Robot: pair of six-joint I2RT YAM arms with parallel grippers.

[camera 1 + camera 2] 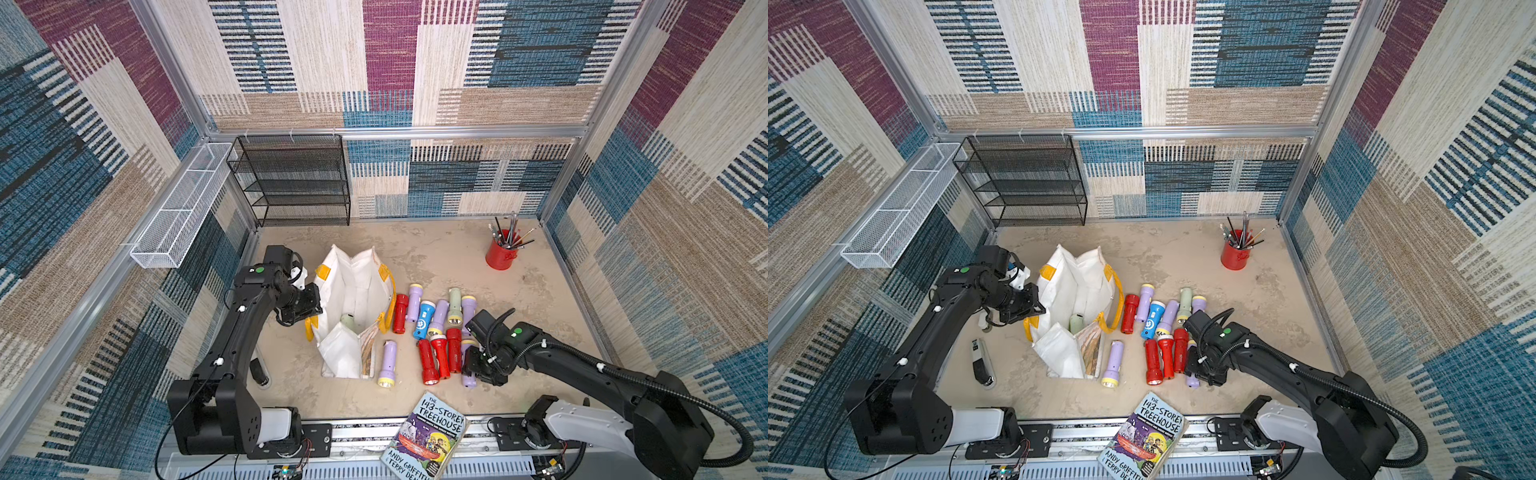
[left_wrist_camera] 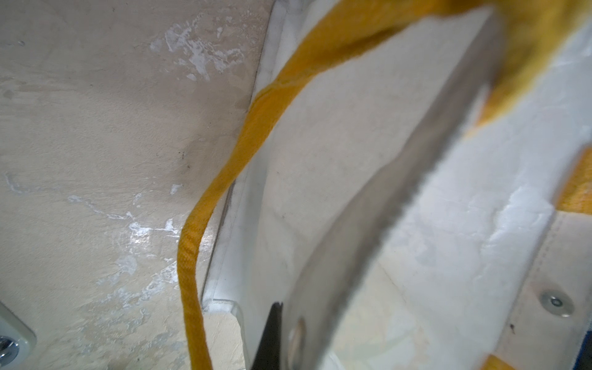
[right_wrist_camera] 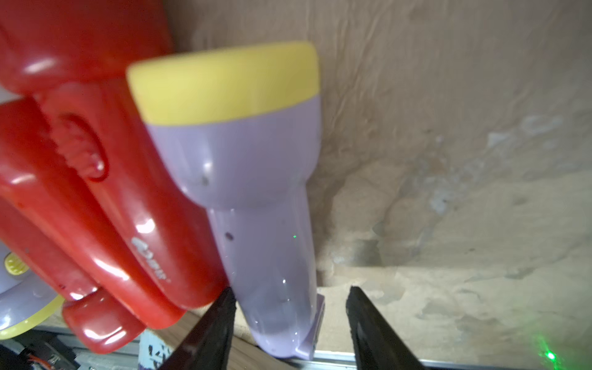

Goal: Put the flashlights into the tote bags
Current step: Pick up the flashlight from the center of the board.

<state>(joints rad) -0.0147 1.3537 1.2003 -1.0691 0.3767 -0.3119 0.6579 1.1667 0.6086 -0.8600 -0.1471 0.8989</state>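
The white tote bag (image 1: 353,291) with yellow handles stands open left of centre, and a pale green flashlight (image 1: 348,322) lies inside it. My left gripper (image 1: 309,309) is shut on the bag's left rim by a yellow handle (image 2: 224,179); its blurred finger (image 2: 400,208) lies against the white fabric. Several flashlights lie to the right of the bag: red (image 1: 400,313), blue (image 1: 424,319), pale green (image 1: 454,305) and lilac. My right gripper (image 3: 290,290) is open astride the tail of a lilac flashlight (image 3: 256,179) next to red ones (image 3: 105,198). One jaw touches it and the other stands apart.
A paperback book (image 1: 428,436) overhangs the front rail. A red cup (image 1: 500,253) of pencils stands at the back right. A black mesh rack (image 1: 291,183) and a white wire basket (image 1: 183,208) are at the back left. A small black object (image 1: 982,361) lies under the left arm.
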